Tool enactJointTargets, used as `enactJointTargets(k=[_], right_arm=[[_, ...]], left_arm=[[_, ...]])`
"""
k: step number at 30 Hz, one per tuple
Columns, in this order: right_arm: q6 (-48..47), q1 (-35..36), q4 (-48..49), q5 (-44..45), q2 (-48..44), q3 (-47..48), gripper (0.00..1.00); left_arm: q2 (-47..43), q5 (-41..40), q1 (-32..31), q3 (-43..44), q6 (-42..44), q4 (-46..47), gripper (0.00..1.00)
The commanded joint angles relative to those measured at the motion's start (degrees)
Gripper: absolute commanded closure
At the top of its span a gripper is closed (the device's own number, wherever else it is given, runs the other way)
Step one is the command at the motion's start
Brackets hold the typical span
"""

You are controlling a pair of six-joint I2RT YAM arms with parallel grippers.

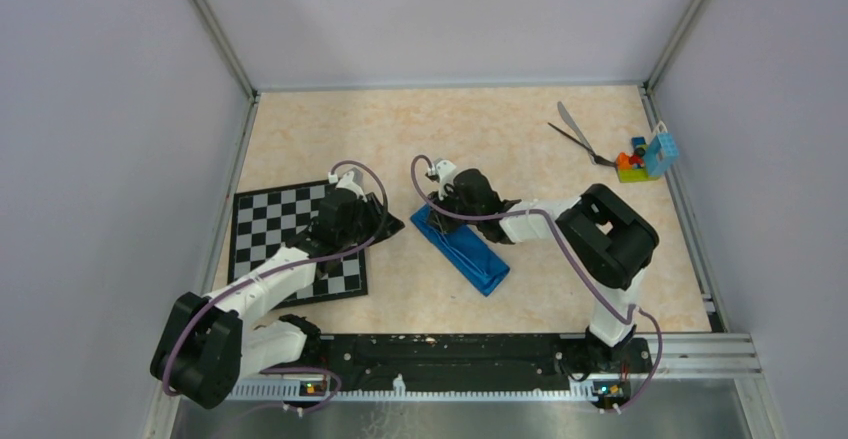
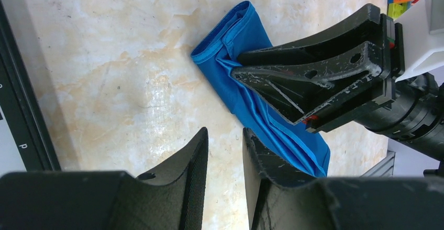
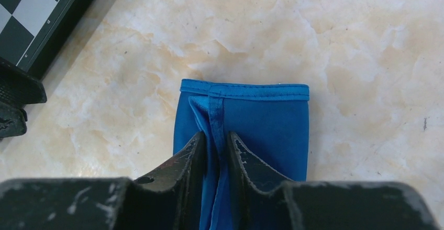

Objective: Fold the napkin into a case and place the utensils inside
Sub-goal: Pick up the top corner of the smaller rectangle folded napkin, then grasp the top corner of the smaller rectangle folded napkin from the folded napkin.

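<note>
The napkin [image 1: 478,262] lies near the middle of the tabletop [image 1: 500,139], folded to a narrow oblong strip that slants from its far-left end to its near-right end. The utensils [image 1: 577,136] lie well apart from it at the far right corner, beside some toy blocks [image 1: 640,162]. We judge the step in hand to be shaping this strip into a case. The right gripper [image 3: 215,137] is closing on a raised pleat of blue cloth just behind the hemmed far end, and the pleat runs up between its fingers. We cannot tell whether it will catch the top layer alone. To do this well we would keep the pinch shallow and lift only a little, drawing along the strip rather than across it, because this shiny cloth looks likely to slide and come unfolded. We would also have the other arm pin the lower layers. The right arm reaches from its base leftward across the tabletop, elbow raised, wrist tipped down onto the cloth. The left arm stretches forward over the right corner of the checkered board [image 1: 272,221]. The left gripper [image 2: 225,133] sits low and points toward the napkin's far end, near it but not touching, its jaws slightly parted with only bare tabletop between them.
</note>
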Motion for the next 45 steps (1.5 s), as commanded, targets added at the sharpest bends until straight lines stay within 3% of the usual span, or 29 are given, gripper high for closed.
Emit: enactJointTargets(k=[1, 5, 7, 9, 11, 13, 16, 28, 32, 45], right_arm=[[0.06, 0.70, 2.35, 0.13, 0.58, 2.40, 0.81], [1.16, 0.62, 1.73, -0.66, -0.58, 2.46, 1.00], [2.19, 0.70, 0.56, -0.82, -1.89, 2.55, 1.00], [3.69, 0.57, -1.20, -1.62, -3.24, 2.75, 1.00], [6.39, 0.15, -1.14, -2.56, -4.91, 1.81, 1.00], [9.34, -0.58, -0.12, -3.44, -5.85, 0.29, 1.00], [12.96, -1.53, 0.89, -3.45, -7.32, -1.39, 1.00], [17.85, -3.63, 2.42, -3.56, -9.65, -3.56, 1.00], [18.01, -4.02, 2.84, -3.83, -9.52, -3.49, 1.00], [18.31, -4.22, 4.35, -4.65, -9.54, -4.19, 1.00]], left_arm=[[-0.87, 0.82, 0.34, -0.63, 0.00, 2.20, 0.64], [0.36, 2.52, 0.36, -0.44, 0.32, 2.93, 0.63], [1.82, 3.70, 0.32, 0.27, 0.94, 2.78, 0.61], [3.74, 4.85, 0.27, 0.98, 1.49, 3.25, 0.46], [5.01, 5.80, 0.15, 1.53, 2.27, 3.91, 0.43], [6.48, 5.86, 0.01, 2.41, 3.03, 3.96, 0.44], [9.30, 4.26, -1.23, 5.78, 4.09, 1.00, 0.57], [22.02, -12.92, -12.81, 20.40, 6.11, -9.18, 0.71], [25.26, -18.84, -15.34, 23.78, 6.19, -12.37, 0.73], [30.05, -26.20, -18.96, 27.28, 7.53, -16.42, 0.71]])
